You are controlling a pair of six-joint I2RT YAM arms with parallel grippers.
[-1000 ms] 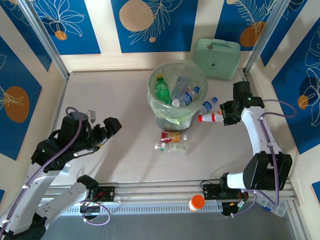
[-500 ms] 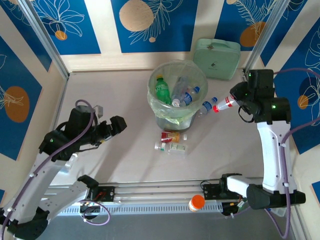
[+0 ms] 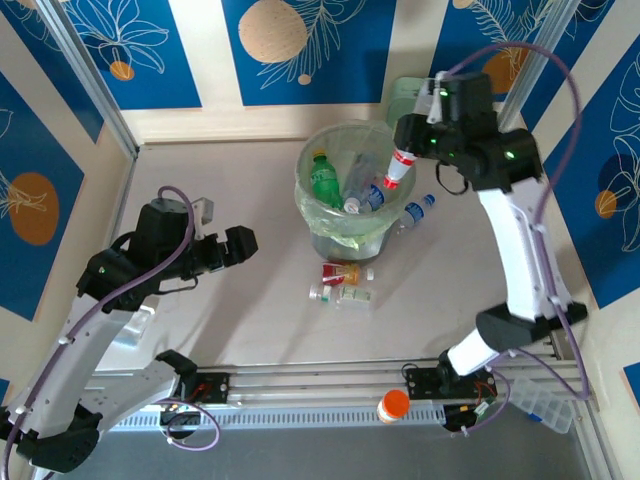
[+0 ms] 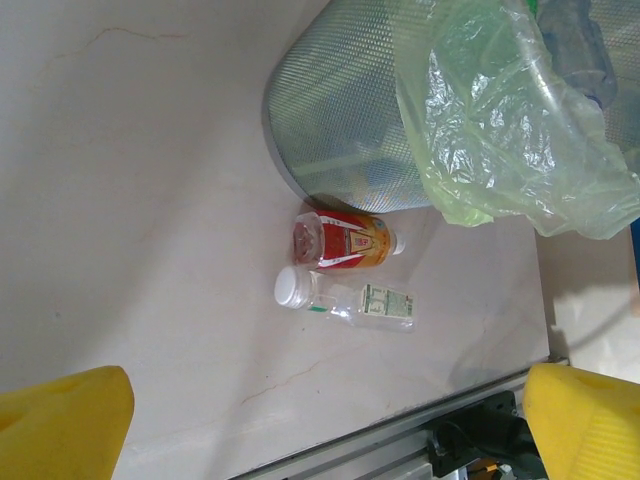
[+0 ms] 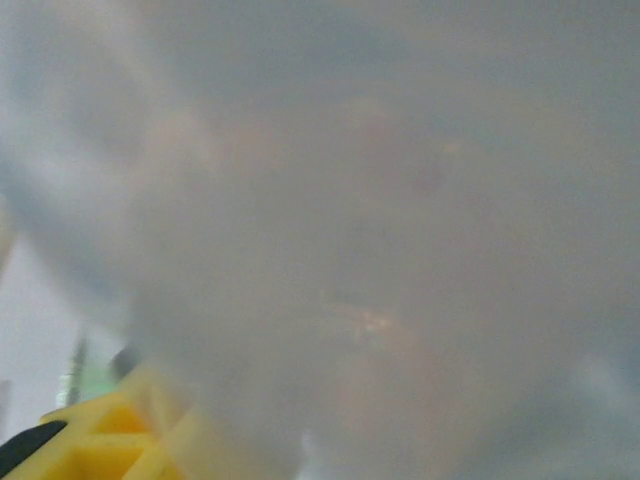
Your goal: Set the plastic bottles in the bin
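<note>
We see a robot lab cell: a pale table (image 3: 230,190) fenced by blue leaf-patterned panels (image 3: 350,60), with an aluminium rail (image 3: 300,380) along the frame's bottom.

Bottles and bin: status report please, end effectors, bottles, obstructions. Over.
Left end effector open, empty, left of bin. Right end effector shut on red-capped bottle, cap-down over bin. Orange-labelled bottle, white-capped bottle, blue-capped bottle on table. Nothing blocks the drop.

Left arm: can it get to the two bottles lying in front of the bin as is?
Probably yes. The left gripper is open and aimed at the red-labelled bottle and the white-capped bottle, with bare table between. The bin stands just behind them.
</note>
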